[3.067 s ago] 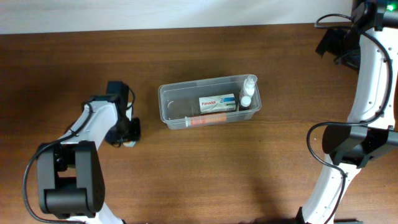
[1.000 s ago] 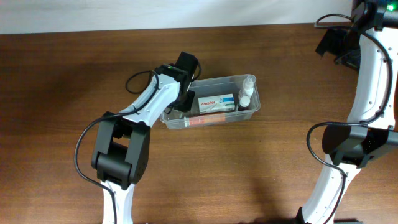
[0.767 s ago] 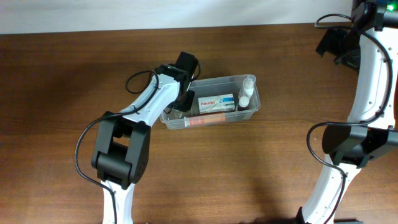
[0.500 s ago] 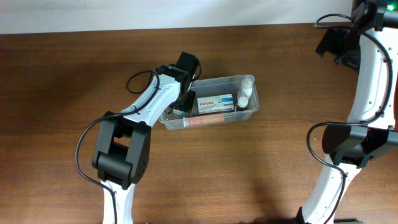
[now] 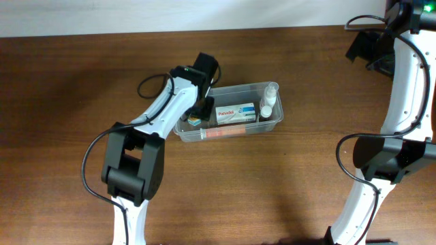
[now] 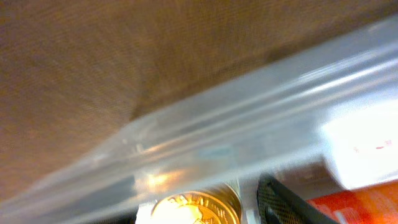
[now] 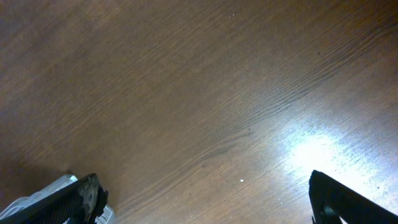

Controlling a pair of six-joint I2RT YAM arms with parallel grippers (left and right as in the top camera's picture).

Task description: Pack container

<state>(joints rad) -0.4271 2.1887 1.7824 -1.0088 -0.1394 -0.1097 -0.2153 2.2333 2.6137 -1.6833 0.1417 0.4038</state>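
Note:
The clear plastic container stands at the table's middle. It also shows in the left wrist view as a blurred rim. My left gripper is over its left end, fingers apart. A small gold-lidded jar sits in the container just below the gripper. In the left wrist view the jar lies between the fingers, with a gap to the right finger. My right gripper is far off at the back right. It is open and empty over bare wood.
Inside the container lie a white Panadol box, two small white bottles at the right end and an orange-red item along the front wall. The right arm's base stands at the front edge, right of the middle.
My left arm has brought the small jar from the table's left into the container's left end. In the last half second the gripper drew back a little, and the jar now shows beside it.

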